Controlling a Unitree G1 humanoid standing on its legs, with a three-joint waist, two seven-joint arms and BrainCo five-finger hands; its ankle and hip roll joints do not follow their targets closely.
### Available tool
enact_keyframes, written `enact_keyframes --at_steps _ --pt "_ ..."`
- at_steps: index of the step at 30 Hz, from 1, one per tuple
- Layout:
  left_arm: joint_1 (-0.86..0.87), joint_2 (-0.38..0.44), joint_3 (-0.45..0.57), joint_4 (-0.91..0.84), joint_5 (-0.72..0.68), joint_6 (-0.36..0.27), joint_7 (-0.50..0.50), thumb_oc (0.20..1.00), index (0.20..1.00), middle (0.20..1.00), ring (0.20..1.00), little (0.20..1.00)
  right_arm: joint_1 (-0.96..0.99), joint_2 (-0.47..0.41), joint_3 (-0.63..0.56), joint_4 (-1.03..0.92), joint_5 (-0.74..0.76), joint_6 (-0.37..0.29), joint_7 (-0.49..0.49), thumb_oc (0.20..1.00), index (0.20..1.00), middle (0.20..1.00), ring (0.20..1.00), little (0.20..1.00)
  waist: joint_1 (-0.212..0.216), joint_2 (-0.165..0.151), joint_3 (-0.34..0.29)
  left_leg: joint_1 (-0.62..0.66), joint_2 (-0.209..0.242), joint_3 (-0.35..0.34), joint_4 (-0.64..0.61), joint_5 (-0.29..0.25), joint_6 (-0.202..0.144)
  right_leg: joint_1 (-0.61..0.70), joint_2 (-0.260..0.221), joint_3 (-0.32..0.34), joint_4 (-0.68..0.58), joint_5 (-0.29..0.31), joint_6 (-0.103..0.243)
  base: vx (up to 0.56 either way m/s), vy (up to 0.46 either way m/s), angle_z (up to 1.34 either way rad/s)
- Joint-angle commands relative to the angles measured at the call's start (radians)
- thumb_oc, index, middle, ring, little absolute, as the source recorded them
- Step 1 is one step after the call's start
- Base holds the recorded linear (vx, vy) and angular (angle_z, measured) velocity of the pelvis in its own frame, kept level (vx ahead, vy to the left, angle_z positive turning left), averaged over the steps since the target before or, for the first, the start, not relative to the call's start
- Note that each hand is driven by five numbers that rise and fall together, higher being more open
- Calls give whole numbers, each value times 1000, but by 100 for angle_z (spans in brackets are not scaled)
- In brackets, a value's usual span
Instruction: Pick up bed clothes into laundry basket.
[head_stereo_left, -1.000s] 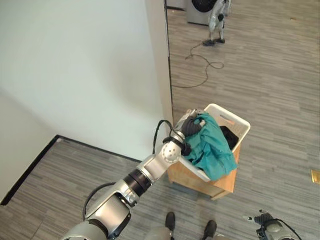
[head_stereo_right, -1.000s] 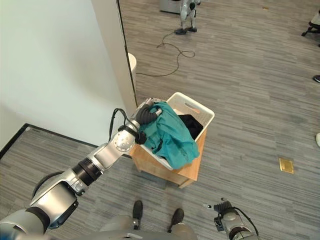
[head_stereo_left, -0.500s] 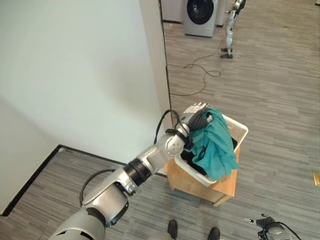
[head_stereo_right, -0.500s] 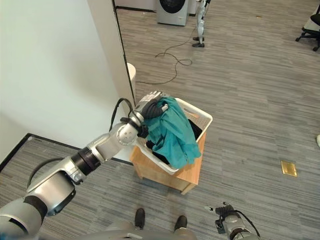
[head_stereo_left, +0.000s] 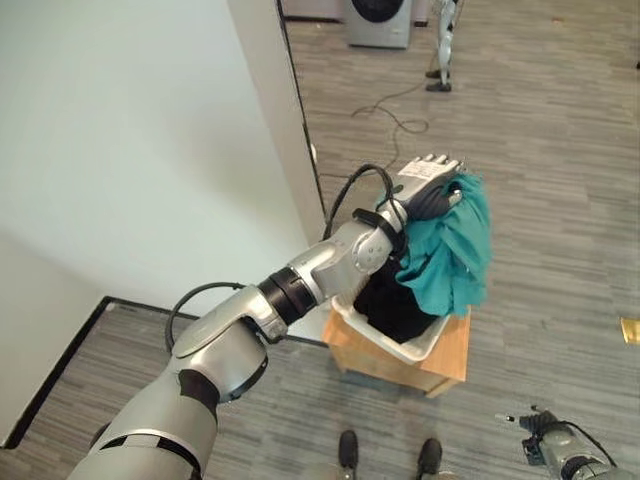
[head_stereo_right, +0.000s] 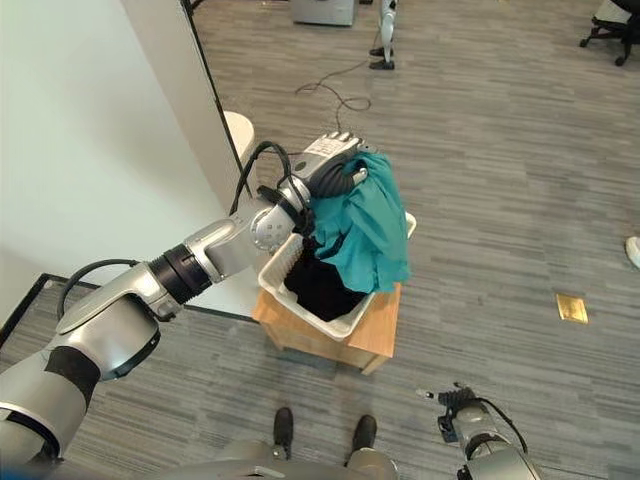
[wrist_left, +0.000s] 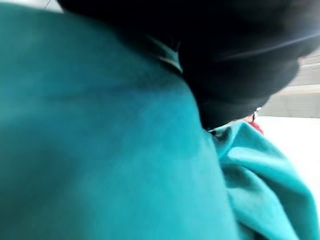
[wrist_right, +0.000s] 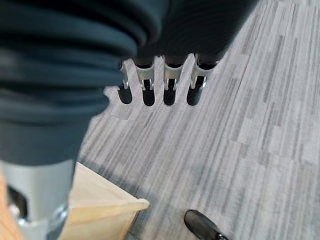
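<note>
Presently the left hand (head_stereo_left: 425, 190) is raised above the white plastic laundry basket (head_stereo_left: 398, 345), its fingers curled round the top of a teal cloth garment (head_stereo_left: 452, 250). The garment hangs from that grip, clear of the hand on its far side, and drapes down over the far rim of the basket; its lower edge lies at about the level of the basket's opening. In the left wrist view the teal cloth (wrist_left: 100, 150) lies close against the dark ribbed cover of the hand.

Inside the basket lies a dark garment (head_stereo_right: 320, 285), heaped against the near wall. The basket stands on a low light wooden stand (head_stereo_right: 355, 340), which rests on the grey wood-grain floor (head_stereo_right: 500, 200) just beside the corner of a pale wall (head_stereo_left: 150, 130).

The right hand (wrist_right: 160, 85) hangs low at the robot's right side, well apart from the basket, its fingers straight and relaxed and holding nothing; it shows small at the lower edge of the right eye view (head_stereo_right: 462, 405). A corner of the wooden stand (wrist_right: 100, 200) shows past it.

A washing machine (head_stereo_left: 380, 15) stands at the far end of the floor.
</note>
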Motion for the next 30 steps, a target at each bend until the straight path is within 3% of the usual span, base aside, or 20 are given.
enact_keyframes --at_steps 1,16,17,18,20,21,23,27,28,29,30 --pt "-180 -52 51 120 50 0 46 200 200 200 200 200 -4 -27 -17 23 -16 -2 -31 1000 1000 1000 1000 1000 13 13 68 -10 48 32 -18 -48 -69 63 -66 -42 16 -64 116 -15 53 -7" --pt "-254 -10 -11 205 139 39 50 200 200 200 200 200 11 38 28 -34 -39 -13 -57 1000 1000 1000 1000 1000 -1 -62 153 -131 80 66 -18 -23 -69 -81 -72 -17 16 -4 136 -38 50 -12" --pt "-191 176 -1 198 130 -2 41 200 200 200 200 200 40 29 18 -32 -59 -26 -59 1000 1000 1000 1000 1000 10 -65 165 -133 83 65 -18 -29 -72 -84 -72 -19 16 -5 137 -40 54 -23" --pt "-101 223 49 122 143 4 56 200 200 200 200 200 66 39 14 -32 -64 -41 -59 1000 1000 1000 1000 1000 13 -73 168 -147 81 60 -18 -22 -72 -93 -77 -26 16 -2 137 -42 26 -31" --pt "-25 210 68 70 162 6 36 200 200 200 200 200 64 43 6 -31 -54 -37 -53 1000 1000 1000 1000 1000 18 -78 174 -159 80 56 -18 -22 -72 -101 -78 -30 16 0 138 -61 11 -24" --pt "55 144 59 12 204 -2 -6 200 200 200 200 200 56 53 -1 -44 -35 -44 -45 1000 1000 1000 1000 1000 26 -91 208 -178 78 46 -18 -19 -74 -112 -82 -36 16 3 136 -86 -8 19" --pt "127 86 50 -15 231 -14 -27 200 200 200 200 200 50 46 2 -57 -26 -45 -43 1000 1000 1000 1000 1000 31 -98 229 -192 74 35 -18 -15 -76 -121 -83 -38 16 8 135 -83 5 40" --pt "163 -23 5 70 256 -24 -38 200 200 200 200 200 6 30 70 -106 -72 -48 -51 1000 1000 1000 1000 1000 44 -120 268 -216 80 27 -18 -7 -81 -141 -83 -38 16 9 133 -57 2 14" --pt "171 -38 10 103 250 -22 -24 404 404 404 404 404 5 25 77 -125 -74 -50 -51 1000 1000 1000 1000 1000 45 -127 271 -221 82 27 -18 -8 -81 -148 -81 -36 16 5 132 -39 -25 5" --pt "186 -41 15 112 251 -16 -12 790 790 790 790 790 4 21 83 -141 -78 -58 -55 1000 1000 1000 1000 1000 46 -133 277 -224 85 26 -18 -8 -82 -150 -81 -37 16 5 132 -32 -27 4" --pt "207 -43 13 112 248 -17 -6 1000 1000 1000 1000 1000 5 17 88 -153 -81 -63 -59 1000 1000 1000 1000 1000 48 -137 282 -227 86 25 -18 -8 -82 -152 -80 -35 16 5 131 -36 -36 4"
